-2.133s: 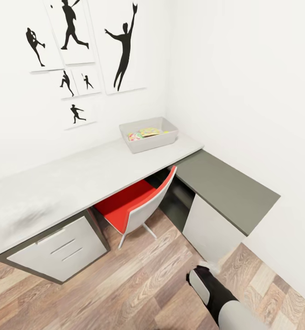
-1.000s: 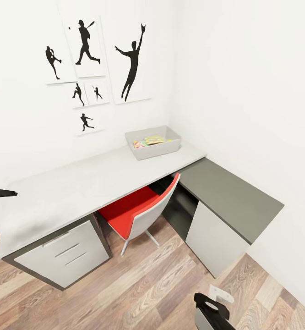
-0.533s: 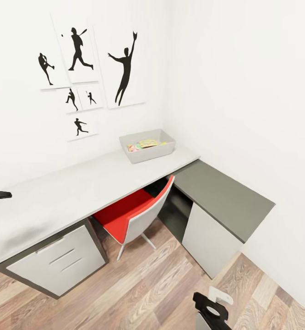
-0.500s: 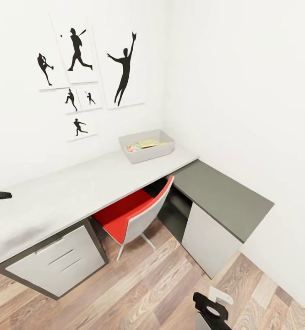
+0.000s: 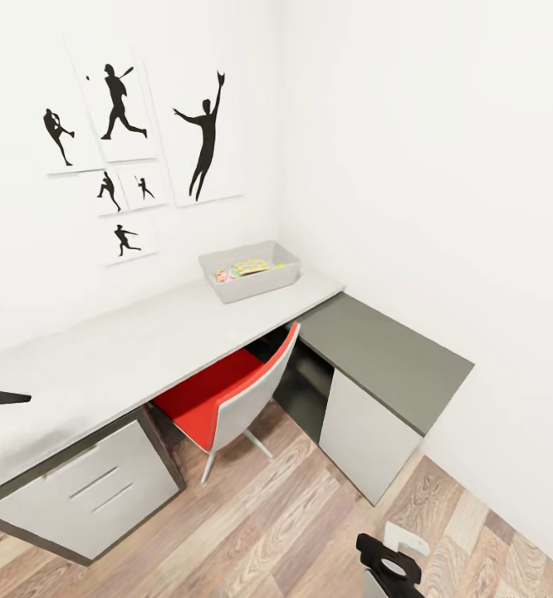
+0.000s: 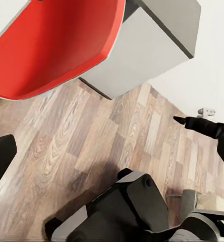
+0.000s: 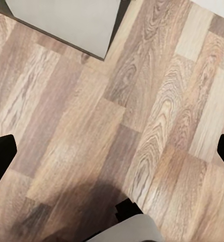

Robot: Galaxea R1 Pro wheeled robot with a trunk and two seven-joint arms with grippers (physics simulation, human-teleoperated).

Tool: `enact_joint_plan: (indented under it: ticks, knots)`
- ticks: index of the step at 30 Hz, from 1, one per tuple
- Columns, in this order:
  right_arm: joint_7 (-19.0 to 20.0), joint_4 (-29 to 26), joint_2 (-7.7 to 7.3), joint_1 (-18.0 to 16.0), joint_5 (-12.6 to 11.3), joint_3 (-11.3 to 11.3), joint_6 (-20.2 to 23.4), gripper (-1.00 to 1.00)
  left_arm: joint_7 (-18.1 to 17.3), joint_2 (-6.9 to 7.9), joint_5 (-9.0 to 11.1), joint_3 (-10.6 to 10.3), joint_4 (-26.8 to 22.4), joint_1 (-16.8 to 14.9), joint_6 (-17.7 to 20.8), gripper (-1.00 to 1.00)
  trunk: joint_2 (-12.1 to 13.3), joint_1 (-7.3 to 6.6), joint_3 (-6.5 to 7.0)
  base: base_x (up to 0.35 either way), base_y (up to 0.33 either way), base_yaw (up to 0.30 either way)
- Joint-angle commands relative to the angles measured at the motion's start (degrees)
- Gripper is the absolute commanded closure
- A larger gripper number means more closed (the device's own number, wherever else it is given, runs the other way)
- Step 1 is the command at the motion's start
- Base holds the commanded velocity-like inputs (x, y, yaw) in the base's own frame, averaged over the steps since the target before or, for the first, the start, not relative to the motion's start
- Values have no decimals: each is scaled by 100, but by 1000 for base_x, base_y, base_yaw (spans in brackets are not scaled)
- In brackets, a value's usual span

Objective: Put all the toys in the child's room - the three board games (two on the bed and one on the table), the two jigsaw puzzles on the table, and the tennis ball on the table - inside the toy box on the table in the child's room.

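Ahead, you face one L-shaped table (image 5: 144, 340) in the room's corner, one red-and-white chair (image 5: 227, 394) tucked beneath. One toy box (image 5: 250, 272) sits near its back corner, bright flat toys (image 5: 245, 268) inside; their count and lettering are unreadable. Six silhouette pictures (image 5: 119, 149) hang above. Both grippers, over floor (image 7: 117, 111), spread wide, empty.

A red-and-white swivel chair (image 5: 227, 397) sits tucked in at the inner corner of the L, its seat partly under the light-grey top. Black silhouette pictures (image 5: 135, 141) hang on the white wall above and behind the chair. Wood-plank floor (image 5: 252, 523) spreads beneath it.
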Motion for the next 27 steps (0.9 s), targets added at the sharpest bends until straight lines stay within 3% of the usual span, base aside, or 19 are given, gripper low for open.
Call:
enact_joint_plan:
  ticks: [1,5,11,13,17,19,20,22,27]
  knots:
    - [-24,5,-4,-6,-60,43,-38,-100,5,-2,53,-103,22,-32,4,-100,-12,4,-2,0,0,-120]
    - [-10,10,-2,-6,-59,43,-40,-100,26,-13,55,-235,63,-32,-192,-100,-12,4,33,0,0,-103]
    - [5,11,3,-6,-58,43,-41,-100,75,-93,91,-876,344,-32,-722,-100,-12,4,83,0,0,-83]
    - [4,11,3,-6,-58,43,-41,-100,102,-266,112,-1211,698,-32,-1039,-100,-12,4,99,0,0,-79]
    - [3,11,3,-6,-58,51,-41,-100,115,-588,122,-1600,1231,-30,-1373,-100,-12,4,130,0,0,-69]
    - [4,11,3,-6,-58,57,-41,-100,120,-889,124,-1875,1714,-25,-1664,-100,-12,4,146,0,0,-24]
    - [1,11,3,-6,-58,58,-41,-100,120,-950,124,-1922,1809,-23,-1711,-100,-12,4,154,0,0,-15]
    - [5,15,4,-6,-58,60,-41,-100,122,-1254,125,-2074,2286,-11,-1893,-100,-12,4,169,0,0,-17]
    - [4,19,6,-6,-58,60,-41,-100,121,-1761,121,-2145,3119,27,-2237,-100,-12,4,207,0,0,-15]
